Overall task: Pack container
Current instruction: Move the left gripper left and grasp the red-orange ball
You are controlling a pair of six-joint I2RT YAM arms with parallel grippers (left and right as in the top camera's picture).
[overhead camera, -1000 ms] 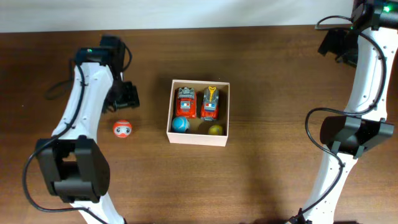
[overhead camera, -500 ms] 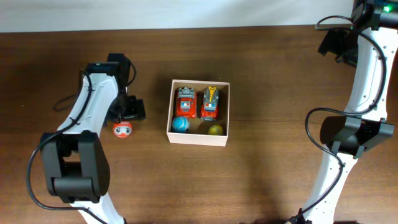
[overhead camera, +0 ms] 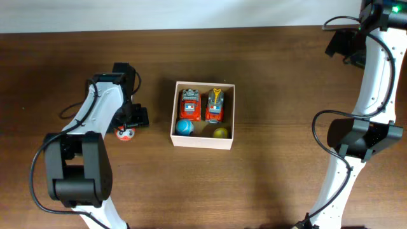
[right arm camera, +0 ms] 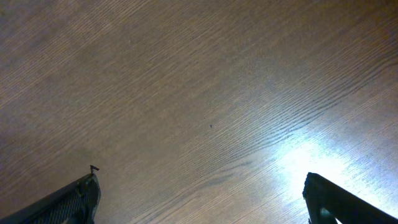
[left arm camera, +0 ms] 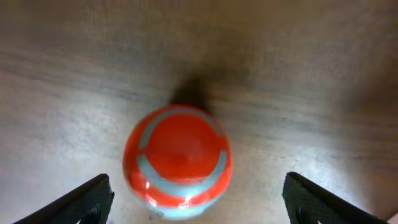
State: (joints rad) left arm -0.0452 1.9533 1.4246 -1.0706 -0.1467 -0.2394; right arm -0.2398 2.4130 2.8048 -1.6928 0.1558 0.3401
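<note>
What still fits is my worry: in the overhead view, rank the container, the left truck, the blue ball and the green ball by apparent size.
1. container, largest
2. left truck
3. blue ball and green ball: they look nearly alike and the green sits in shadow, so I leave them tied.

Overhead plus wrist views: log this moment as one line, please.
left hand: open, over red ball on table | right hand: open, over table | container: two trucks, blue ball, yellow ball inside
</note>
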